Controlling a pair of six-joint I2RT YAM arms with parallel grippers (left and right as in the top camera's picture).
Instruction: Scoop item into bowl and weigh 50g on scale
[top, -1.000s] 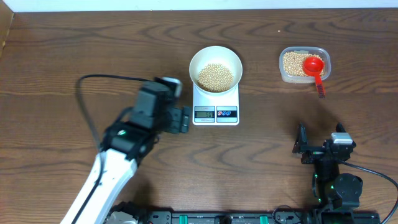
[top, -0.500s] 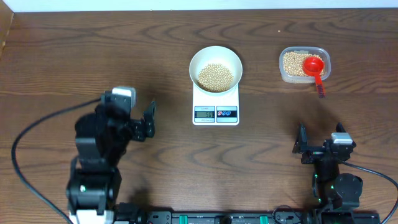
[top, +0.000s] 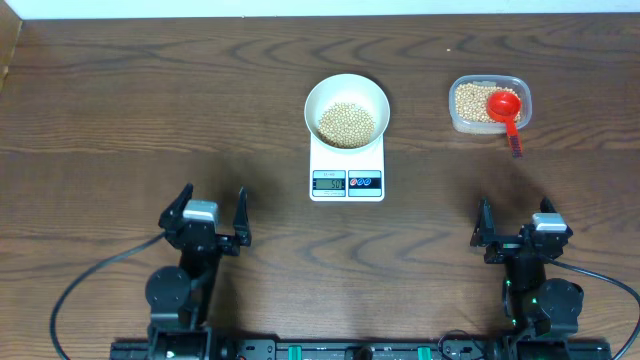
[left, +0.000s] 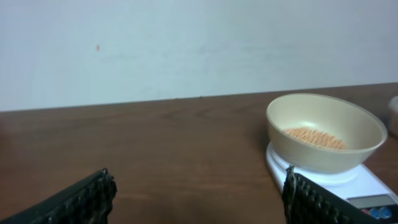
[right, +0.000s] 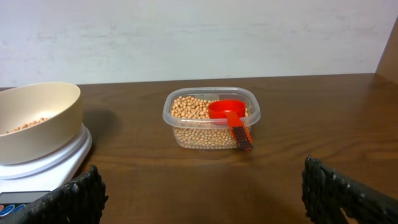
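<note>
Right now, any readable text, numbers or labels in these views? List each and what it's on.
Flat white rectangular kitchen scale, grey digital display: dark digits show, too small to read.
Two round buttons beside it: markings too blurred to read.
Round white bowl, clear plastic container, red scoop: no text visible.

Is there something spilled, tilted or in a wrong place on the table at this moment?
Nothing stands out. The beans sit inside the bowl, which stands level on the scale. The red scoop rests in the clear container, handle over its rim. No spill is evident on the table.
</note>
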